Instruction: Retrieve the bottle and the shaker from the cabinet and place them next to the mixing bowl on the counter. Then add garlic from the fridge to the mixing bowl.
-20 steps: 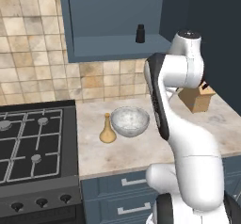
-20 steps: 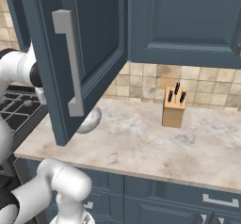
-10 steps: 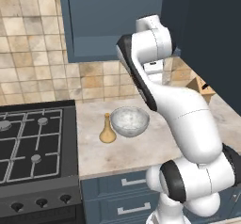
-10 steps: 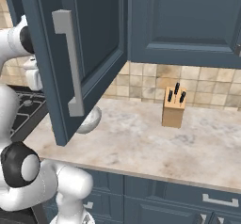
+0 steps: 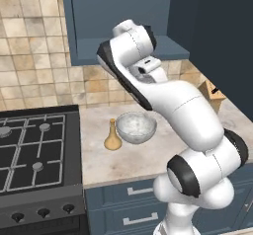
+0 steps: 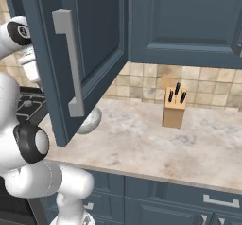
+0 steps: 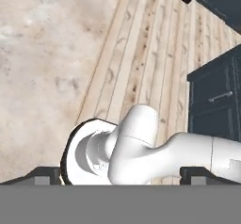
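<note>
Bottle: small golden-tan flask w/ bulbous base and thin neck [image 5: 113,137] is standing upright on the beige marbled stone counter [image 5: 123,157], just beside the round translucent speckled glass mixing bowl [image 5: 136,127], on the bowl's hob side. Judged: this half of the cabinet step is done.
Shaker: small dark cylinder isn't made out in these views; the white arm is crossing in front of the shelf of the slate-blue wall cabinet [image 5: 89,26], so it may be sitting hidden behind it. Can't tell.
Cabinet door: blue panel w/ pale bar handle [image 6: 71,63] is hanging open toward the room, in the fgd of the right base view.
Key relation: cabinet shelf is lying above and behind the bowl; the hand cam is looking down at counter and wooden floor [image 7: 155,53], i.e. the hand is pointing away from the shelf. Judged: the wrist needs to swing up and round toward the shelf before any reach for the shaker.
Gripper: two dark finger tips [image 7: 120,175] are sitting at the far L and R of the hand view's lower edge, spread to full width; nothing btwn them, nothing touched, hand empty.
Other: wooden knife block [image 6: 173,107] is standing well apart on the counter, by the tiled wall.
Risk (judged): the arm is working close to the open door and shelf edge; clearance is looking tight.
</note>
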{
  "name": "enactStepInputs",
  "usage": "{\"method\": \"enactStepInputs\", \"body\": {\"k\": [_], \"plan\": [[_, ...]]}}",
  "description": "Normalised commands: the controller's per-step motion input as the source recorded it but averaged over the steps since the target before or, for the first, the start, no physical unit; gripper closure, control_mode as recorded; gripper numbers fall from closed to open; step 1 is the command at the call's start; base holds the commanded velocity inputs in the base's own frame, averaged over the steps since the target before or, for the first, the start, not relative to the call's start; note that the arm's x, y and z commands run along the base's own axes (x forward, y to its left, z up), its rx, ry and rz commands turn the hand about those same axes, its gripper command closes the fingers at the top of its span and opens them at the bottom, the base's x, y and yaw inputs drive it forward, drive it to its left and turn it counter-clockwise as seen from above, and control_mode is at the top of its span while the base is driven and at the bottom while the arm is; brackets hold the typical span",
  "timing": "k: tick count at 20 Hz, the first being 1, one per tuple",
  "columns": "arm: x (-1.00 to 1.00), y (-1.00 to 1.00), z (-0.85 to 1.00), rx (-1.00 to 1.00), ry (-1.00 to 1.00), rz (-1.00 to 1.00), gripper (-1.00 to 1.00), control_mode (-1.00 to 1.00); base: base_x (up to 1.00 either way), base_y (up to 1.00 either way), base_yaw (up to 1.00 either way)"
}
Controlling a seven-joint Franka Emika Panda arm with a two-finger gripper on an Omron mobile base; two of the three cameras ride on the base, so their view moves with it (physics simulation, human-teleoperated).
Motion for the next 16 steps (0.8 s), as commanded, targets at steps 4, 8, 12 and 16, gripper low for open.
{"method": "enactStepInputs", "body": {"k": [4,8,12,16], "plan": [[-0.01,0.16,0.00,0.07,0.46,0.88,-1.00,-1.00,0.00,0.00,0.00],[-0.01,-0.01,-0.12,0.49,0.37,0.64,-1.00,-1.00,0.00,0.00,0.00],[0.22,-0.46,-0.12,0.55,0.07,0.26,-1.00,-1.00,0.00,0.00,0.00],[0.43,-0.39,-0.05,0.19,-0.30,0.22,-1.00,-1.00,0.00,0.00,0.00]]}}
